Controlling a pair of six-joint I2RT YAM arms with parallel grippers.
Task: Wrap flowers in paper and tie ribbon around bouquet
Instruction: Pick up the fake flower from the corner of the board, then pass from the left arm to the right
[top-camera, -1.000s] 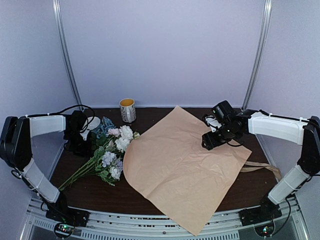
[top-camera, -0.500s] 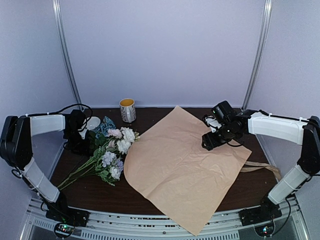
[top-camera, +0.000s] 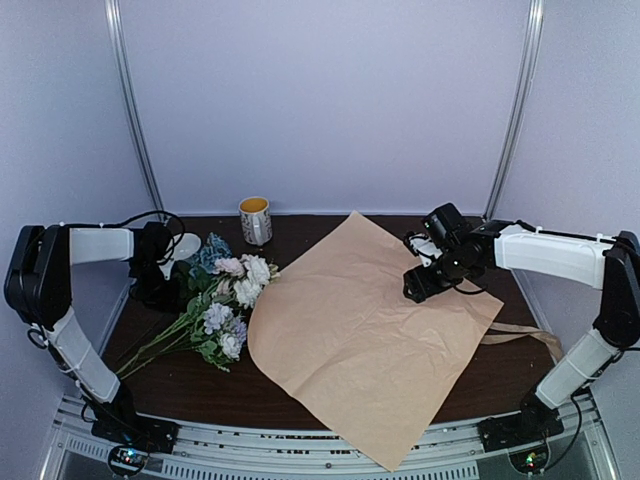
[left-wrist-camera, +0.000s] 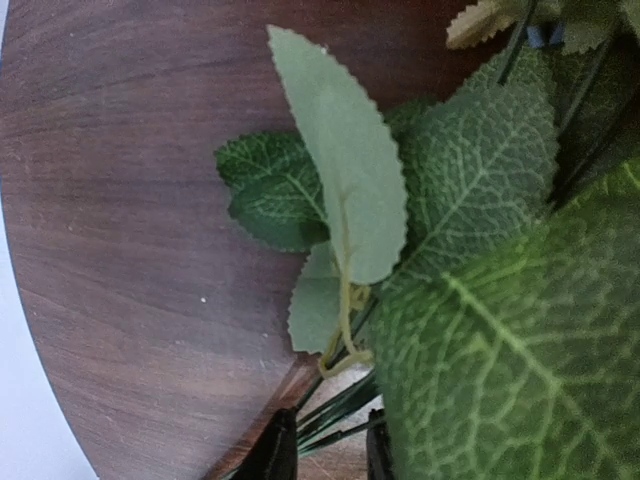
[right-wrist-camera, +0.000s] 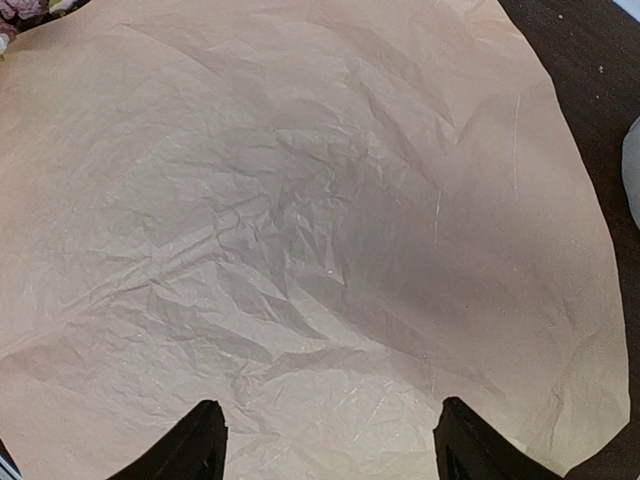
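The flowers (top-camera: 232, 290) lie on the left of the table, blooms toward the paper, thin stems running to the near left. My left gripper (top-camera: 168, 282) is at the bunch's left side. In the left wrist view its two black fingertips (left-wrist-camera: 328, 445) stand close together with several green stems (left-wrist-camera: 335, 415) between them, and large leaves (left-wrist-camera: 345, 170) fill the right side. The paper (top-camera: 370, 330) lies spread, tan face up. My right gripper (top-camera: 418, 285) hovers over the paper (right-wrist-camera: 300, 220), jaws (right-wrist-camera: 330, 435) wide and empty. The ribbon (top-camera: 525, 335) trails out from under the paper's right corner.
A mug (top-camera: 255, 220) stands at the back of the table, left of the paper's far corner. A white round object (top-camera: 186, 244) sits by my left wrist. The paper's near corner (top-camera: 390, 455) hangs over the table's front edge.
The flower bunch has shifted slightly to the right, with my left gripper staying at its stems. The right arm and the paper have not moved.
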